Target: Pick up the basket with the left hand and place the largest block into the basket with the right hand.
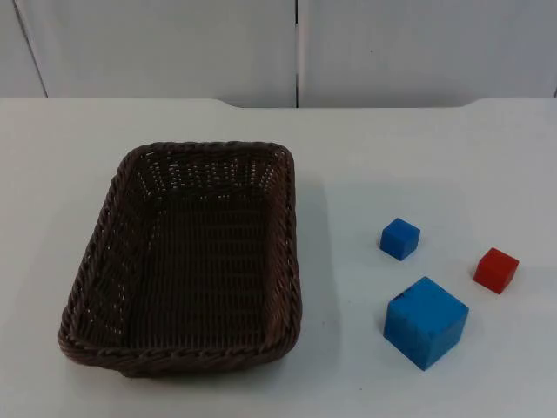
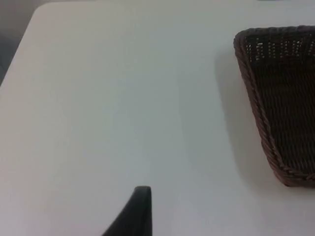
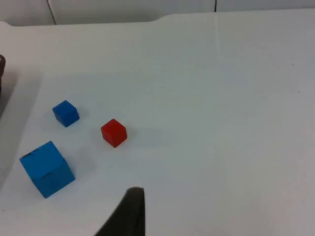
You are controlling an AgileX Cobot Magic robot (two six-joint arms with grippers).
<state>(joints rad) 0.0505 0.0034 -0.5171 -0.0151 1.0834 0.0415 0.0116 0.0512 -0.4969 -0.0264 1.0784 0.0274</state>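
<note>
Left gripper (image 2: 135, 214) hangs over bare white table (image 2: 108, 98), dark brown wicker basket (image 2: 283, 93) well off to its side; finger state can't be told. Right gripper (image 3: 129, 214), grip also unreadable, sits near the large blue block (image 3: 47, 168), with red block (image 3: 113, 132) and small blue block (image 3: 65, 113) beyond. No readable markings.

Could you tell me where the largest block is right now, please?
In the top view, the large blue block sits on the table's right side, right of the basket, just nearer than the small blue block and red block.
</note>
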